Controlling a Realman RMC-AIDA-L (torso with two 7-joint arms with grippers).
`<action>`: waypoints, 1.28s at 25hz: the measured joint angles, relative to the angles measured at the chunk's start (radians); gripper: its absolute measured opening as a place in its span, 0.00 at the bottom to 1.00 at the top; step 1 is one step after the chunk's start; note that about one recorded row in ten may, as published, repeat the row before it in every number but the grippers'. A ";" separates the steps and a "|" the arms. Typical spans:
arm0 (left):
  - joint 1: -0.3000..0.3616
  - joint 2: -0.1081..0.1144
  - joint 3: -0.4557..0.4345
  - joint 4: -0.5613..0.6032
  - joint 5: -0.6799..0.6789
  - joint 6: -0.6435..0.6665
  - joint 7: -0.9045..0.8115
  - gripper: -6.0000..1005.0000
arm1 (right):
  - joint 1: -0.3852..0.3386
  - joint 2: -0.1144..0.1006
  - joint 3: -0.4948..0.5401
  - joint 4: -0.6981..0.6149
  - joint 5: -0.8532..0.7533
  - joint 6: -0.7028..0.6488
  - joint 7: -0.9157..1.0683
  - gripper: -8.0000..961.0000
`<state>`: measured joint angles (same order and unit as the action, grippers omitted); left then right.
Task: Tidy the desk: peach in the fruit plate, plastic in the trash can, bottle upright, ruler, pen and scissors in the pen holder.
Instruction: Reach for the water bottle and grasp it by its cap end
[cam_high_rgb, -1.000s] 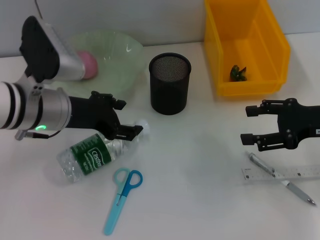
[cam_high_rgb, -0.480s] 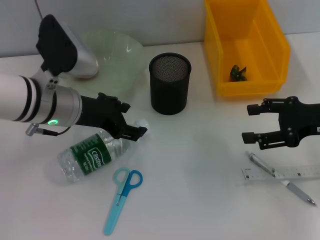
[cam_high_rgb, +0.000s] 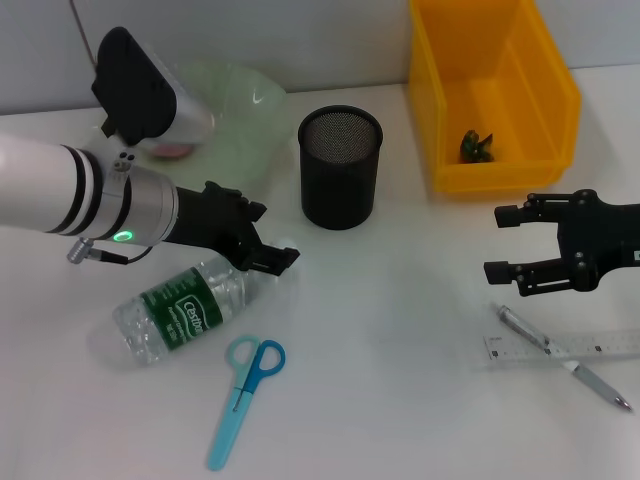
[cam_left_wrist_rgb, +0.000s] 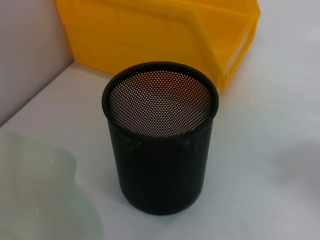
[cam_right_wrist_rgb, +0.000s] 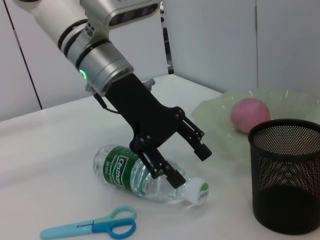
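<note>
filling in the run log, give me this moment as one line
left gripper: open over neck of lying bottle | right gripper: open above pen | scissors, ruler: on desk

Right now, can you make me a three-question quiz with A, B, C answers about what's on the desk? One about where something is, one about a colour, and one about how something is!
1. Where is the peach?
A. in the green fruit plate
B. in the yellow bin
C. beside the scissors

2. What colour are the scissors?
A. red
B. light blue
C. black

3. How is the bottle?
A. standing upright
B. inside the pen holder
C. lying on its side

Answers:
1. A, the right wrist view shows the pink peach sitting in the plate.
2. B, both handles and blades are light blue.
3. C, it lies flat on the desk with the open left gripper at its neck.
</note>
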<state>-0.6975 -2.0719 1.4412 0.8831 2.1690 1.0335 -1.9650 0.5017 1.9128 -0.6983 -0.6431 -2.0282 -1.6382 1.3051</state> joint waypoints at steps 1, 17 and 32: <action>-0.012 -0.001 0.001 -0.019 -0.001 -0.011 0.002 0.78 | 0.000 0.000 0.000 0.000 0.000 0.000 0.001 0.86; -0.045 -0.007 0.031 -0.086 -0.007 -0.055 0.013 0.78 | 0.009 0.000 0.001 -0.009 -0.012 0.000 0.025 0.86; -0.048 -0.007 0.065 -0.090 -0.009 -0.057 0.013 0.78 | 0.010 0.002 0.000 -0.014 -0.023 0.004 0.025 0.86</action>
<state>-0.7453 -2.0786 1.5062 0.7930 2.1603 0.9761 -1.9518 0.5121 1.9148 -0.6980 -0.6567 -2.0509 -1.6337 1.3300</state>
